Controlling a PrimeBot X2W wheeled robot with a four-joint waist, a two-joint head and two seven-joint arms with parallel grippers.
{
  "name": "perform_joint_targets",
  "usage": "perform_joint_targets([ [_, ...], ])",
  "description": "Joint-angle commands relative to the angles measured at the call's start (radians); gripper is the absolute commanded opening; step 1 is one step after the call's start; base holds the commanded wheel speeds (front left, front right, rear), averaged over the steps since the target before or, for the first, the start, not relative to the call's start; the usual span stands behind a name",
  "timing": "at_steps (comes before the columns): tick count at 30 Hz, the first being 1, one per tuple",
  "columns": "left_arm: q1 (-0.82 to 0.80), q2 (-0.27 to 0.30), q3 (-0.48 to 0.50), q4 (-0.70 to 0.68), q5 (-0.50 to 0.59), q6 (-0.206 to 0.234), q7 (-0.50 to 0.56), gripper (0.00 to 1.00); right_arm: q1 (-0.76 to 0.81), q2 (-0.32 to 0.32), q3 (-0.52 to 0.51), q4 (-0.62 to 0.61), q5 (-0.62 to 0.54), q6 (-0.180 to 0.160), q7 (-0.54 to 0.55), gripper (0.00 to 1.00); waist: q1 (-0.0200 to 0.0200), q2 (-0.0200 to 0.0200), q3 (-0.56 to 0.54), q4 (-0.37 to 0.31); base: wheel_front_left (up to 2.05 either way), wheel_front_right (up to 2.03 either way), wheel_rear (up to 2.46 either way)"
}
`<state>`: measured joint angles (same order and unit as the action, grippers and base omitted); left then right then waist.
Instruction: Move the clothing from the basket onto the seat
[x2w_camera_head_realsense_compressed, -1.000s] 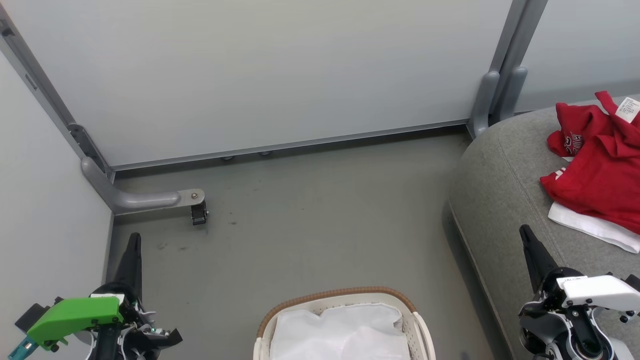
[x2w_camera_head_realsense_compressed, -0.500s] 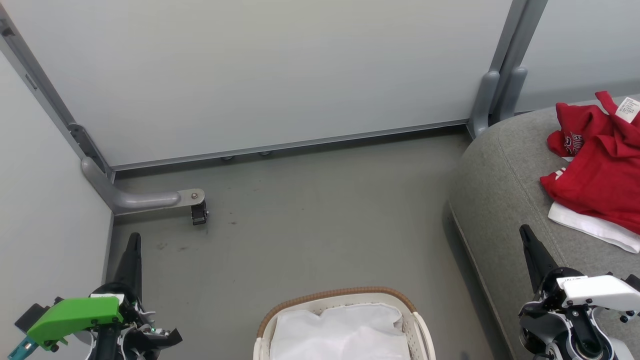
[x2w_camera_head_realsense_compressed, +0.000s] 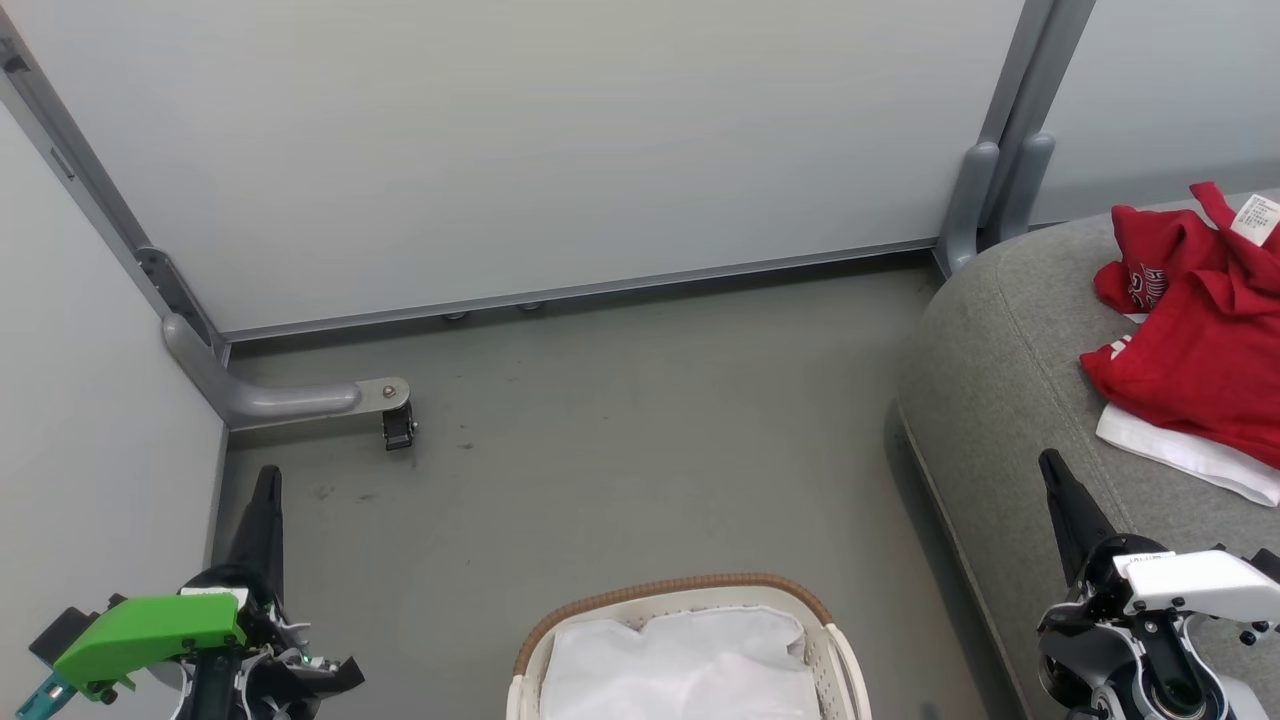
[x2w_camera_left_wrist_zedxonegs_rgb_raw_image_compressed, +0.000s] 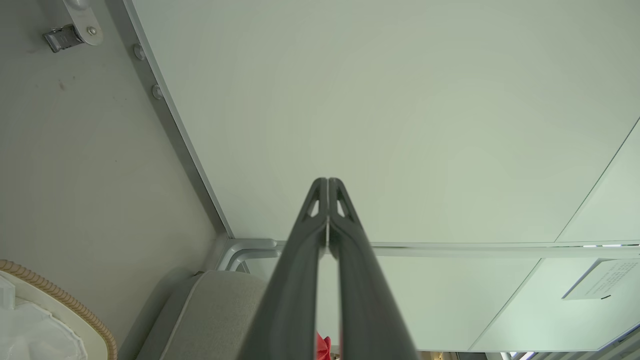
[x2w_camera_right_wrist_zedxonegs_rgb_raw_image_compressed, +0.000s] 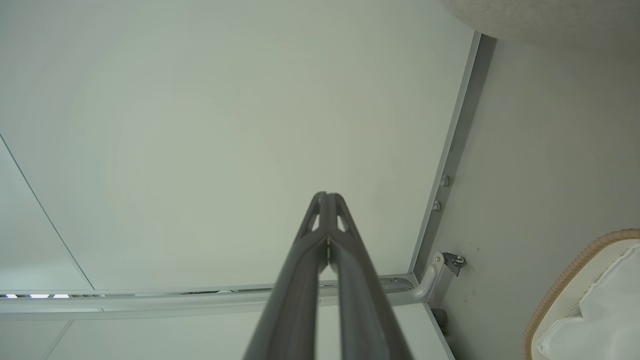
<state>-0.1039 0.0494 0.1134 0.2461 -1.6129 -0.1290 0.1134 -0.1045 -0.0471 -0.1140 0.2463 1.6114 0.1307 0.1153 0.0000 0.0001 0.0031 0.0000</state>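
- Wall panels (x2w_camera_head_realsense_compressed: 560, 150): pale grey, metal-framed. I see them straight ahead of both claws, beyond the fingertips.
- Floor (x2w_camera_head_realsense_compressed: 640, 450): grey-green, scuffed. It spans the gap betw. the two claws and runs ahead of them to the panels.
- Seat (x2w_camera_head_realsense_compressed: 1000, 400): grey woven sofa w/ rounded corner. The R claw overlaps its near part in head view, and the rest runs ahead and to the R of that claw.
- Basket (x2w_camera_head_realsense_compressed: 680, 585): cream, perforated, brown woven rim. It stands on the floor roughly midway betw. the claws, behind both fingertips.
- Clothing (x2w_camera_head_realsense_compressed: 1200, 350): red w/ white print, crumpled on the seat. It lies ahead and R of the R claw tip, not touching it, and well apart from the L claw.
- White fabric (x2w_camera_head_realsense_compressed: 680, 665): what I can see inside the basket.
- White layer (x2w_camera_head_realsense_compressed: 1180, 450): flat under the clothing's near edge, just ahead-R of the R claw.
- L claw (x2w_camera_head_realsense_compressed: 267, 478): green wrist cover. Fingers pressed together, nothing betw. them.
- R claw (x2w_camera_head_realsense_compressed: 1050, 465): white housing. Fingers likewise together and empty.
- Bracket foot (x2w_camera_head_realsense_compressed: 395, 425): grey w/ small black caster, ahead and slightly R of the L claw tip.
- Label (x2w_camera_head_realsense_compressed: 1255, 218): white tag at the clothing's far end. Print too small for me to read.
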Motion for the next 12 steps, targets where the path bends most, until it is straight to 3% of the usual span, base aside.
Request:
perform_joint_targets([
  [1, -0.011, 0.004, 0.003, -0.002, -0.001, -0.005, 0.004, 0.0, -0.007, -0.006, -0.002, -0.004, 0.003, 0.0, 0.001, 0.0, 0.0, -0.0001, 0.0, 0.0, 0.0, 0.0, 0.0],
  [12, -0.011, 0.003, 0.003, -0.002, 0.0, -0.005, 0.004, 0.0, -0.007, -0.006, -0.002, -0.004, 0.003, 0.0, 0.001, 0.0, 0.0, -0.0001, 0.0, 0.0, 0.0, 0.0, 0.0],
])
